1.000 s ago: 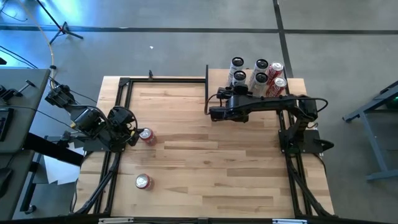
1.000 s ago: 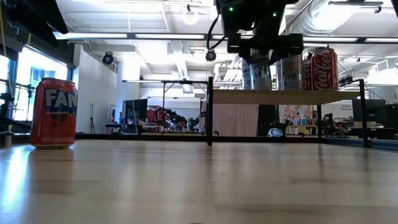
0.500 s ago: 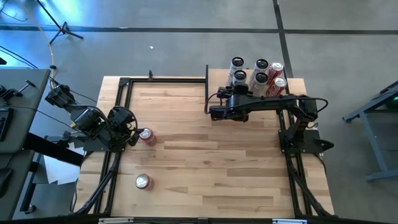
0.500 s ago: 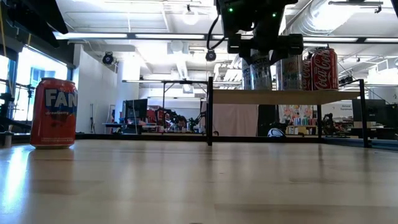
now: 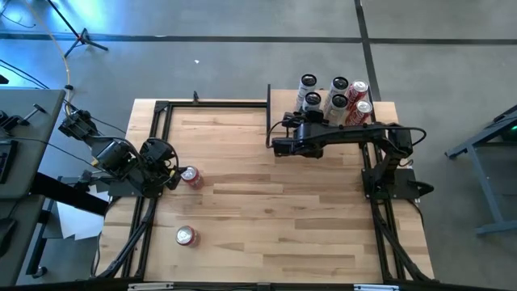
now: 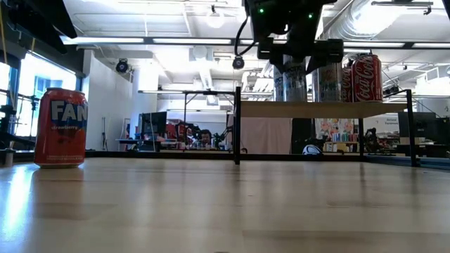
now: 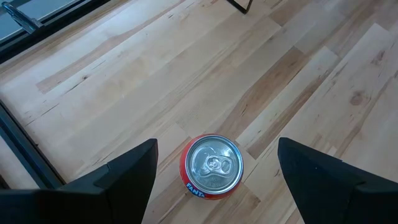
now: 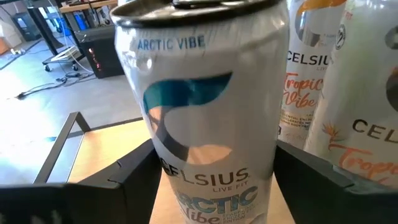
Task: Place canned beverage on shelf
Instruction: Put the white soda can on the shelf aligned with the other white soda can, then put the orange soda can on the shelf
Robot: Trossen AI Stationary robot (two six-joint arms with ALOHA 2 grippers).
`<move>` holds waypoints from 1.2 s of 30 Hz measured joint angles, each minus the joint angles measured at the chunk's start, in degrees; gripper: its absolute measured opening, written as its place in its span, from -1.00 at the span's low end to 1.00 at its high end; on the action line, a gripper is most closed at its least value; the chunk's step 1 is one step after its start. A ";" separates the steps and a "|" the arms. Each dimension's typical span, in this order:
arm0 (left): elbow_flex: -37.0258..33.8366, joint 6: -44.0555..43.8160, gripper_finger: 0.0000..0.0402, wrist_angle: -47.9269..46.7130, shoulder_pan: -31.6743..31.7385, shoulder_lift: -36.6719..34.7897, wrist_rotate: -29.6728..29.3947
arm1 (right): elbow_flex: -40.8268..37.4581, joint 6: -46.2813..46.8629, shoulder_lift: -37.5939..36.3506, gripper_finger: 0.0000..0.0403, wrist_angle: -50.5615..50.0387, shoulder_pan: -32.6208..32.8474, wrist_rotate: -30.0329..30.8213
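On the shelf [image 5: 281, 101] at the far right stand several cans, white ones and red cola ones [image 5: 359, 89]. My right gripper [image 5: 310, 111] reaches in from the near side around a white Celsius can [image 8: 211, 124], which stands upright on the shelf board [image 6: 323, 109]. At the left, a red Fanta can [image 7: 211, 165] stands upright on the tabletop, top up. My left gripper [image 7: 217, 142] hangs open above it, a finger on each side, clear of the can. A second red can [image 5: 187, 235] stands nearer the front. My right gripper has the white can's lower side walls [image 8: 163, 165] between its two fingers [image 8: 130, 180], and I see no gap on either side. The fingers come nearly level from the table's near side. The can stands upright on the shelf board beside the other white cans [image 8: 348, 112].
The shelf's black posts [image 6: 238, 123] rise from the tabletop around its edges. Black frame rails [image 5: 153, 145] run along the table's left and right sides. Bare wood [image 5: 275, 218] lies between the two arms.
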 joint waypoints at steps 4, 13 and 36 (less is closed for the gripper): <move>0.00 0.00 0.54 0.02 0.00 0.00 0.01 | -0.02 -0.02 0.02 0.48 -0.77 0.15 -1.54; 0.00 0.00 0.54 0.01 0.00 0.00 0.01 | -0.02 0.06 0.02 0.60 -1.04 0.37 -2.30; 0.02 0.00 0.54 0.02 -0.01 0.02 0.01 | -0.02 -3.06 -5.21 0.98 -3.64 5.60 -7.18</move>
